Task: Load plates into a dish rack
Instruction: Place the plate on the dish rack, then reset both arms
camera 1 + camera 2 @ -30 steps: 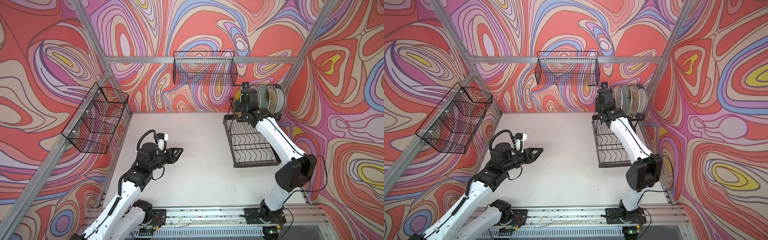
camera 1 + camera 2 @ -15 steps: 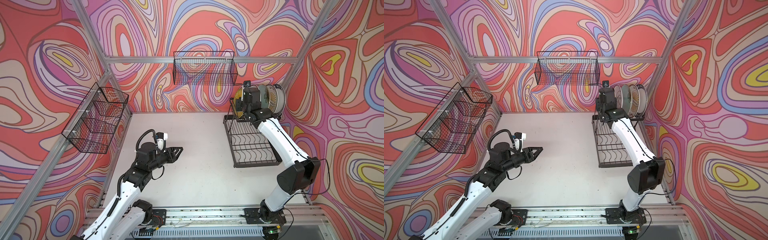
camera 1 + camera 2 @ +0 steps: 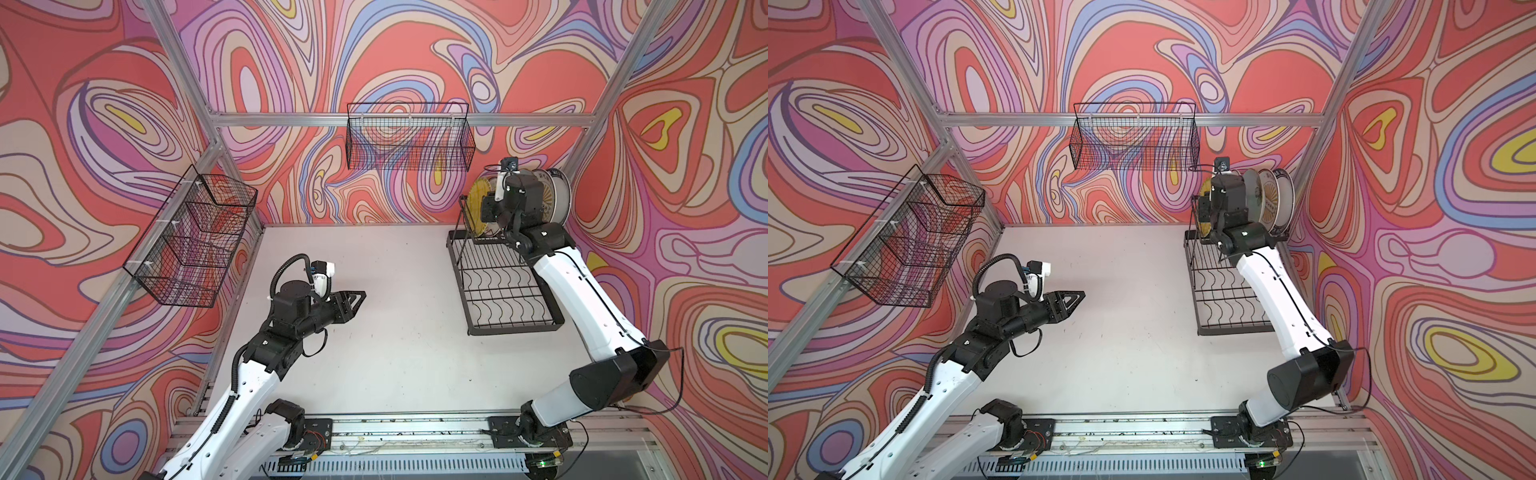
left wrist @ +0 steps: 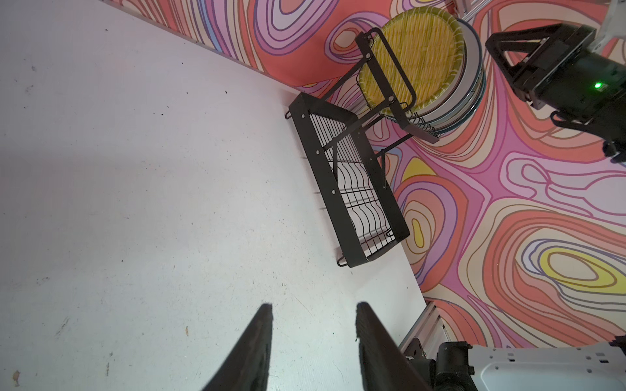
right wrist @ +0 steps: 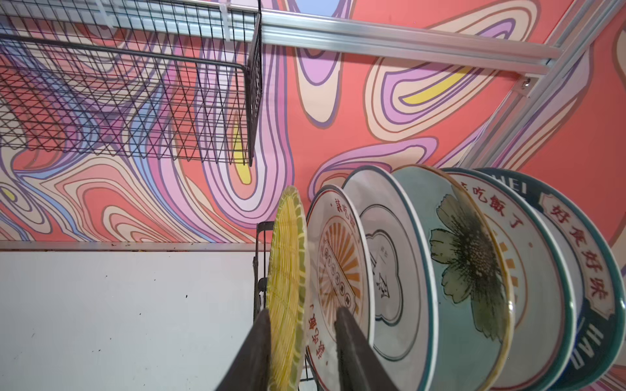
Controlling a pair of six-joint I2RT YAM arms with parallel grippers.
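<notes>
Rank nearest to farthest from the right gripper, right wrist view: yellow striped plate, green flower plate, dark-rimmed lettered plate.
1. Yellow striped plate: between the right gripper jaws, near end of the row.
2. Green flower plate: mid-row.
3. Dark-rimmed lettered plate: far end of the row.

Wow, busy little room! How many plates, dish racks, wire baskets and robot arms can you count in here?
Plates: 6, all standing in the rack's upper tier
Dish rack: 1
Wire baskets: 2
Robot arms: 2
Total: 11
</notes>
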